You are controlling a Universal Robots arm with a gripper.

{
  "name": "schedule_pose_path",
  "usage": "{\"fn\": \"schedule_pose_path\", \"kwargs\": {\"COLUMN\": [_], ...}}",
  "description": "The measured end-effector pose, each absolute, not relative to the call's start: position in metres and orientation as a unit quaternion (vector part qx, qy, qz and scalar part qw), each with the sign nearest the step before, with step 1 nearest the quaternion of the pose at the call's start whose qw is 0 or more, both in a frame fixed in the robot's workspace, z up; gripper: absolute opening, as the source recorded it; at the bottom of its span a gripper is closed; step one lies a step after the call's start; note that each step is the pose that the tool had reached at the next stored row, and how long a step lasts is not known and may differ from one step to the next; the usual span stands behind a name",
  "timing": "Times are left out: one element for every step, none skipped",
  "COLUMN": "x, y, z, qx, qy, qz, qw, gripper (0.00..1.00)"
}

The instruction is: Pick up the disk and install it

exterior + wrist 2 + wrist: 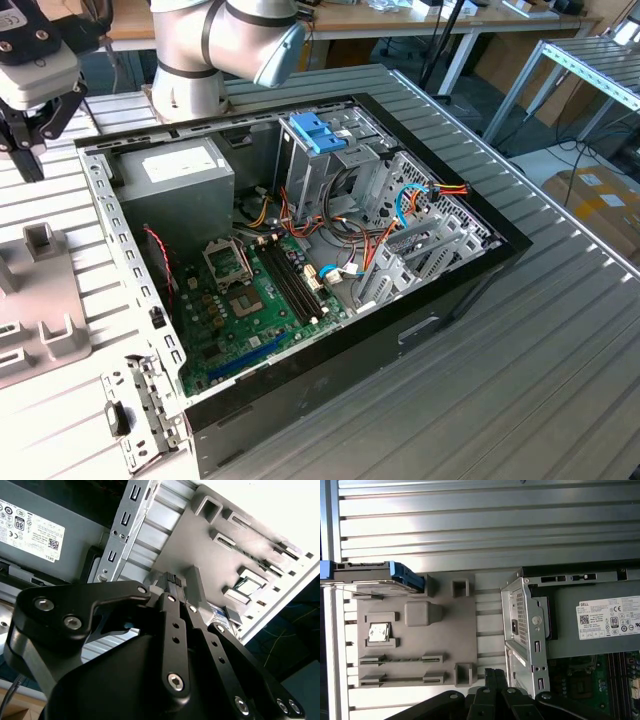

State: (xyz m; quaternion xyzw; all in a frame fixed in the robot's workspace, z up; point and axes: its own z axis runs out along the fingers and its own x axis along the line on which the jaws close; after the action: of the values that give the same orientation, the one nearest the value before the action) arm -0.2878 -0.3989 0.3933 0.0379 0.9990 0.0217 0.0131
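Observation:
The disk (pixel 365 574), a dark-grey drive in a light-blue carrier with a blue end tab, stands on edge at one end of a grey fixture plate (pixel 445 630) in the first wrist view. My gripper (pixel 492 672) hangs above the plate's opposite end, well apart from the disk, beside the corner of the open computer case (pixel 525 630). Its black fingers (pixel 172 587) are pressed together with nothing between them. In the exterior view the gripper (pixel 25 150) is high at the far left, over the fixture plate (pixel 35 300) and left of the case (pixel 300 250).
A small silver chip (pixel 378 632) lies in a pocket of the fixture plate. The case holds a grey power supply (pixel 175 170), a green motherboard (pixel 250 300), loose cables and a drive cage topped by a light-blue bracket (pixel 320 130). Everything rests on a ribbed aluminium table (pixel 520 370).

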Motion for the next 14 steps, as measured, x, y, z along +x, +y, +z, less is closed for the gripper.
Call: {"fn": "schedule_pose_path", "kwargs": {"x": [-0.2885,-0.2890,-0.2895,-0.2903,-0.2908,-0.2912,-0.2916,-0.2920,-0.2925,-0.2928,-0.2930,-0.2934,-0.2937,-0.2941], "y": [-0.3989,-0.3989,-0.3989,-0.3989,-0.3989,-0.3989,-0.3989,-0.3989,-0.3989,-0.3990,-0.3989,-0.3989,-0.3989,-0.3990], "z": [0.3933,0.3933,0.3933,0.3933,0.3933,0.3933,0.3933,0.3933,0.3932,0.3933,0.3933,0.3932,0.3932,0.3932], "qx": [0.038,0.038,0.038,0.038,0.038,0.038,0.038,0.038,0.038,0.038,0.038,0.038,0.038,0.038], "qy": [0.999,0.999,0.999,0.999,0.999,0.999,0.999,0.999,0.999,0.999,0.999,0.999,0.999,0.999], "qz": [0.022,0.022,0.022,0.022,0.022,0.022,0.022,0.022,0.022,0.022,0.022,0.022,0.022,0.022], "qw": [0.013,0.013,0.013,0.013,0.013,0.013,0.013,0.013,0.013,0.013,0.013,0.013,0.013,0.013], "gripper": [0.11,0.11,0.11,0.11,0.11,0.11,0.11,0.11,0.11,0.11,0.11,0.11,0.11,0.11]}}
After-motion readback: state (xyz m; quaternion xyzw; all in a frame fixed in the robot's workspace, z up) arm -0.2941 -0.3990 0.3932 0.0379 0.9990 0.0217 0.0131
